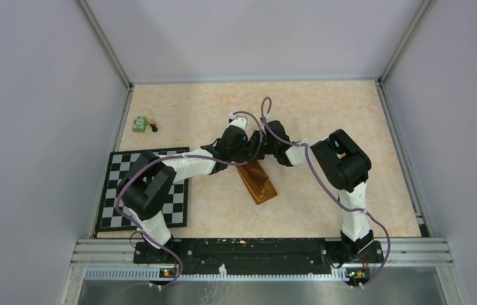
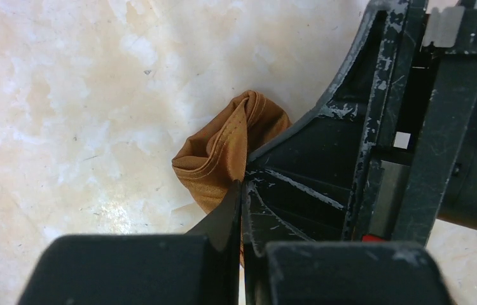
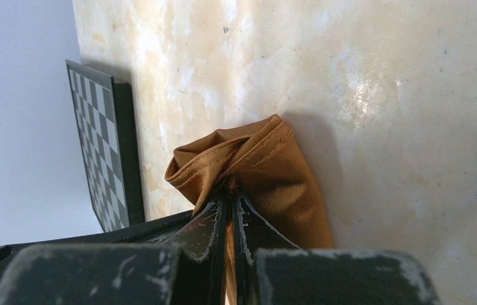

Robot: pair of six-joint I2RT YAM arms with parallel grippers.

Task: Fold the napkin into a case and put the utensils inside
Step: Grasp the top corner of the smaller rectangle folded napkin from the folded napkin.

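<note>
Top external: checkered mat (image 1: 114, 194) sits near-left, with the left arm crossing over it. Napkin (image 1: 259, 183) is a narrow folded strip lying right of the mat, apart from it. Left gripper (image 2: 242, 185) and right gripper (image 3: 228, 190) each have fingers pressed together, and the 2 pinch the strip's bunched far end, probably to lift it for the next fold. Green toy (image 1: 139, 124) lies just beyond the mat's far edge. From above, the wrists hide the pinched end. Utensils aren't visible in any of the 3 views. Can't tell whether a flap exists yet.
</note>
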